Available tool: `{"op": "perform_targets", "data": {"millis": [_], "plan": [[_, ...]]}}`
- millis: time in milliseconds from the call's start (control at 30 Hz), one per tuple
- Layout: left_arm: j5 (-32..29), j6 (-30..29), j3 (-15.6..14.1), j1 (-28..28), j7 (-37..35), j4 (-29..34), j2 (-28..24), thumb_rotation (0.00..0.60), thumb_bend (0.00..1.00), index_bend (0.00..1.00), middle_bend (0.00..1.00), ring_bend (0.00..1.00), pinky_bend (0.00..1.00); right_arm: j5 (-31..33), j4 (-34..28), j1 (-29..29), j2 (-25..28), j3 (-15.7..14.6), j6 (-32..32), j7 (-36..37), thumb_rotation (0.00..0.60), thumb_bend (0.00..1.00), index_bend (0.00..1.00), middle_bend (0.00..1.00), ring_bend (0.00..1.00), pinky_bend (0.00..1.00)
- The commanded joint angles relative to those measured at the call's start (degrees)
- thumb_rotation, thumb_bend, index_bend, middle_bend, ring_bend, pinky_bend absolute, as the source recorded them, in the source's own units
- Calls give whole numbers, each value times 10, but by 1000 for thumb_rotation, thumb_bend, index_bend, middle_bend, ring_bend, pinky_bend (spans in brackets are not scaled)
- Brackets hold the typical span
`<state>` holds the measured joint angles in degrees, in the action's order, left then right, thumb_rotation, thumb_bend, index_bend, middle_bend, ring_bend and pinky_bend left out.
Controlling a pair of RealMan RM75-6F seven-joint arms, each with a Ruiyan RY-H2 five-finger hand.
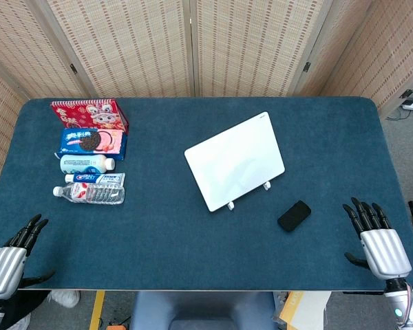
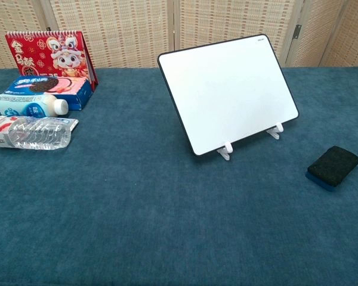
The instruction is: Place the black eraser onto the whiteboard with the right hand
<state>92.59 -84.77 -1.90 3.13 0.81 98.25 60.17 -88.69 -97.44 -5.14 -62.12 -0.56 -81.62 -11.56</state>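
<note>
The black eraser (image 1: 294, 215) (image 2: 333, 167) lies flat on the blue table, just right of and in front of the whiteboard (image 1: 235, 160) (image 2: 228, 90). The whiteboard leans back on two white clips, its face blank. My right hand (image 1: 376, 238) hovers at the table's front right corner, fingers spread and holding nothing, a short way right of the eraser. My left hand (image 1: 12, 255) hovers at the front left corner, fingers extended and empty. Neither hand shows in the chest view.
At the back left stand a red calendar (image 1: 89, 113) (image 2: 46, 55), a blue cookie box (image 1: 93, 142) (image 2: 48, 90), a small white bottle (image 1: 86, 163) (image 2: 30, 105), a toothpaste box (image 1: 96, 179) and a lying water bottle (image 1: 89, 194) (image 2: 28, 132). Folding screens stand behind the table.
</note>
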Motion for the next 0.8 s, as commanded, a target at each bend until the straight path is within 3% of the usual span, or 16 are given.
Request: {"op": "perform_targets", "data": {"millis": [33,200,400,500,667,800], "plan": [[-2,-2,0,-1,0,0,0,584,58,0,58,180,374,3,0,-2,-2,0,7,-3,600,103,0,0,0,0],[-7,2,0,0,2,2,-1,589,59,0,59,180,374,-8,24,-10,-19,10,-1,-17,600,103,13,0,0,0],[-11,-6,3,-3,0,4,-3,589,59,0,59,181,374,-49,93,-77,-36,16,75,-22,600,103,206,0,0,0],[-12,-13,4,-6,3,4,-4,590,58,0,59,181,375,-23,88,-118,-33,32,142,-39,600,112,278,0,0,0],[-7,-24,1,-12,1,6,-7,589,58,0,61,181,376,43,92,-171,-59,54,235,-94,600,116,284,0,0,0],[-8,-26,1,-13,-3,6,-10,590,58,0,64,181,377,80,117,-201,-99,61,275,-150,600,116,280,0,0,0]]}}
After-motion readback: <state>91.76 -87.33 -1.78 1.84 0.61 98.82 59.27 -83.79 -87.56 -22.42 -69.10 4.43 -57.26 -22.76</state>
